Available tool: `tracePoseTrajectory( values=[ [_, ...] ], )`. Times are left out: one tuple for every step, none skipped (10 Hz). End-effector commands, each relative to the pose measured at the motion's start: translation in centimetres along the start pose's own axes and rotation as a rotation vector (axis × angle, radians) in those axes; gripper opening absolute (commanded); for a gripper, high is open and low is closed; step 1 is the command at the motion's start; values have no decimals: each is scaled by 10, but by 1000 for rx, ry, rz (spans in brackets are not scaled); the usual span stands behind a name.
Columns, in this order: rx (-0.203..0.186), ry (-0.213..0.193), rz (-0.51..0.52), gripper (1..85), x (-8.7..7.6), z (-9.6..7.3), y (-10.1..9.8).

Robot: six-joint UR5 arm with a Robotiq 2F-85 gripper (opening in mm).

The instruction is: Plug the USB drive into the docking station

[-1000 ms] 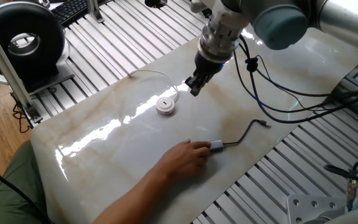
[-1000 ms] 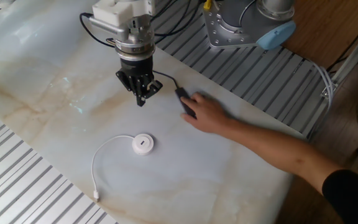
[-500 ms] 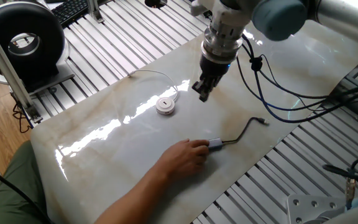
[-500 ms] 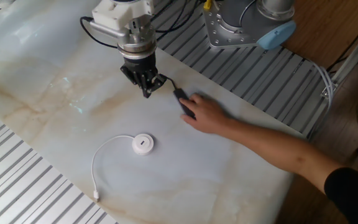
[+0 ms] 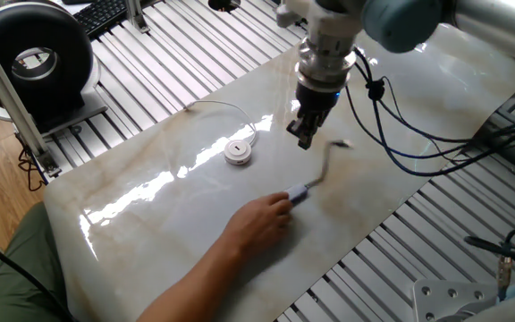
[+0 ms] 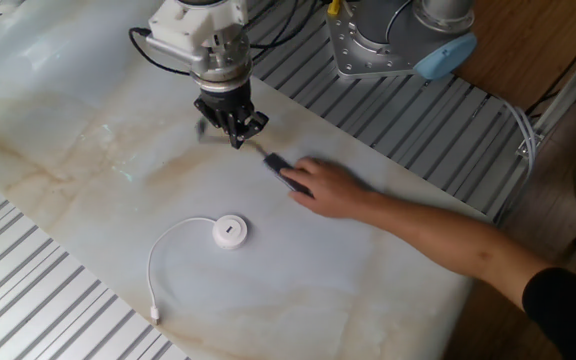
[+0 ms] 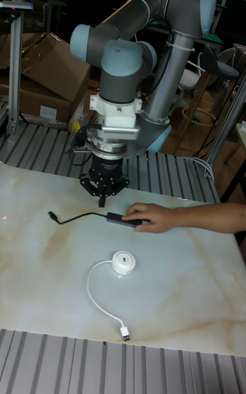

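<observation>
The USB drive (image 5: 298,194) (image 6: 276,165) (image 7: 116,217) is a slim black bar lying flat on the marble table, with a person's hand (image 5: 262,215) (image 6: 323,188) (image 7: 154,216) on its end. Its black cable (image 7: 78,217) runs to a small plug (image 7: 52,215). The docking station (image 5: 239,151) (image 6: 230,231) (image 7: 124,263), a white round puck with a looping pale wire (image 7: 99,298), lies apart from the drive. My gripper (image 5: 304,136) (image 6: 236,135) (image 7: 102,192) hangs just above the cable, fingertips together, holding nothing.
The person's forearm (image 6: 448,245) reaches across the table from its edge. Ribbed aluminium rails (image 5: 177,63) border the marble top (image 6: 78,120). A black round device (image 5: 34,58) stands off the table. The robot's own cables (image 5: 392,125) hang near the wrist.
The hand has slid the USB drive closer to the docking station, and its cable has swung round. My gripper has drifted sideways over the cable, still shut.
</observation>
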State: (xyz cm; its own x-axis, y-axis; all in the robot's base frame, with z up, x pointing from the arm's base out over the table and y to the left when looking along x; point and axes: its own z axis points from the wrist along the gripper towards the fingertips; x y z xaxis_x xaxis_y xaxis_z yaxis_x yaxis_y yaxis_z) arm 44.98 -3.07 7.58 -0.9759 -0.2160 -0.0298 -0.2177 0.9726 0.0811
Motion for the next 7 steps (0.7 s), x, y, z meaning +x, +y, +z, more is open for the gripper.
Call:
tracePoseTrajectory(
  values=[
    [20, -29, -159, 13, 51, -4, -44],
    [19, -54, -181, 13, 61, 1, -48],
    [34, -78, -203, 13, 66, 6, -55],
    [49, -105, -228, 13, 62, 10, -59],
    [65, -146, -263, 13, 49, 17, -61],
    [57, -162, -266, 13, 42, 23, -57],
    [49, -159, -267, 13, 43, 23, -55]
  ],
)
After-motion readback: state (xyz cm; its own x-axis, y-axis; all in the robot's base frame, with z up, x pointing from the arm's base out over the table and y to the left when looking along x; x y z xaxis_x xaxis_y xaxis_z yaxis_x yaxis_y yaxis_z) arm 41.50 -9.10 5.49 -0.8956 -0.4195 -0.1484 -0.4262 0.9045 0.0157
